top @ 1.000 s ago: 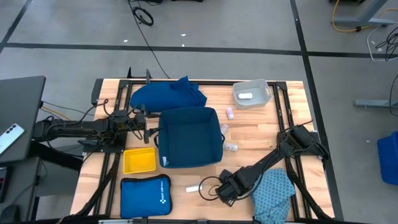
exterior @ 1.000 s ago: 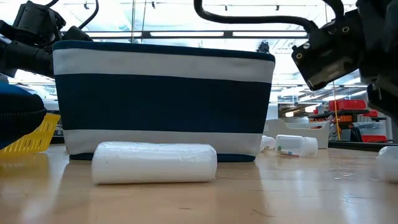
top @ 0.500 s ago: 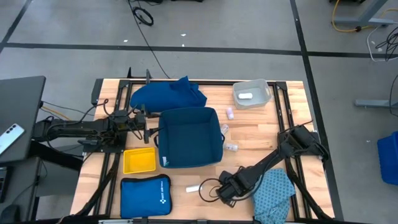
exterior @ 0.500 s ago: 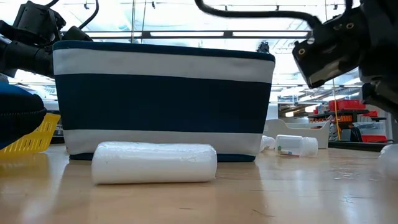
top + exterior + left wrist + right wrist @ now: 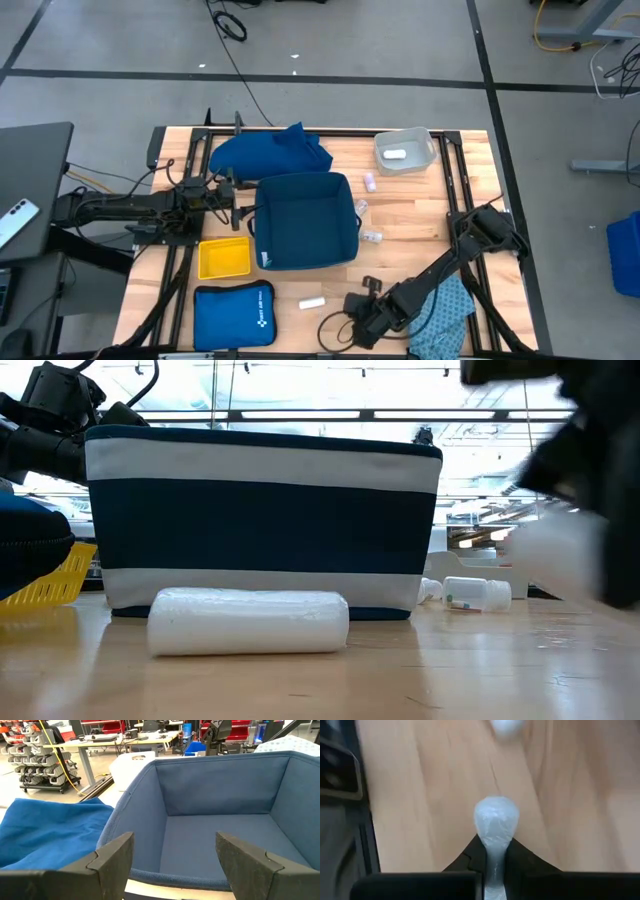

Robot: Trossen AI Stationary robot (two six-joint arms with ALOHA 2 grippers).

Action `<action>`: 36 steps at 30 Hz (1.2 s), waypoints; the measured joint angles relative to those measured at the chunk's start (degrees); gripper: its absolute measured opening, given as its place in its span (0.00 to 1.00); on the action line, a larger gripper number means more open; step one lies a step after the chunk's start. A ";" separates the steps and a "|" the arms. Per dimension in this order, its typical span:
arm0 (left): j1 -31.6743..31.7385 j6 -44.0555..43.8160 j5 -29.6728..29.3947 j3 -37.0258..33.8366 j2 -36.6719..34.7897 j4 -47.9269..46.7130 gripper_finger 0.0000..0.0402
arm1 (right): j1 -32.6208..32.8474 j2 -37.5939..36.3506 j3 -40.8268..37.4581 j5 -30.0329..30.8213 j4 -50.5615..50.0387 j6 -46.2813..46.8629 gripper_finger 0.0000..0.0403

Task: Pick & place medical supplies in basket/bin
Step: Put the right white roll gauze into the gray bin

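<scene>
My right gripper (image 5: 352,322) hovers by the table's near edge, left of the teal speckled cloth (image 5: 445,310), and is shut on a white wrapped roll (image 5: 495,817). A second white roll (image 5: 312,302) lies on its side in front of the dark-blue basket (image 5: 305,220). Tiny vials (image 5: 372,237) lie to the right of the basket. A dark-blue cloth (image 5: 270,152) is heaped behind it. My left gripper (image 5: 172,852) is open, level at the basket's left wall (image 5: 112,835). My right gripper pinches the white roll between its two fingers. The roll's rounded end (image 5: 496,812) sticks out past the fingertips (image 5: 517,852). In the low view the blurred roll (image 5: 550,555) hangs above the table top, lifted clear.
A clear bin (image 5: 405,150) with a white item stands at the far right. A yellow tray (image 5: 224,257) and a flat bright-blue zip pouch (image 5: 233,315) lie near the left front. Black cable loops (image 5: 335,325) lie by my right gripper. Bare wood shows right of the basket.
My right gripper has moved toward the table's near edge and risen, shut on a white roll that lay on the table a second ago and is now lifted clear. The other roll in front of the basket has stayed in place.
</scene>
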 joint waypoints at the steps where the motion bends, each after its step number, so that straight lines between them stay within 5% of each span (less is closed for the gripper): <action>1: -0.02 0.00 0.00 0.00 0.00 0.00 0.70 | 0.36 0.00 0.00 2.66 1.49 -1.95 0.08; 8: -0.01 -0.02 0.00 -0.01 0.00 -0.01 0.70 | 2.05 -0.15 0.09 19.84 12.96 -17.29 0.08; 13: 0.01 -0.44 0.00 -0.01 0.00 -0.04 0.70 | 2.21 -0.22 0.11 26.08 21.74 -29.25 0.08; 21: 0.01 -0.91 -0.01 -0.73 -0.02 0.52 0.70 | 1.52 -0.22 -0.08 22.16 36.87 -45.96 0.08; 30: 0.01 -1.29 0.94 -0.75 -0.02 0.30 0.70 | 0.17 -0.33 -19.36 3.58 88.89 -57.07 0.08; 36: 0.01 -1.31 0.97 -0.78 -0.02 0.26 0.70 | 0.23 -0.78 -29.43 10.15 101.81 -57.36 0.08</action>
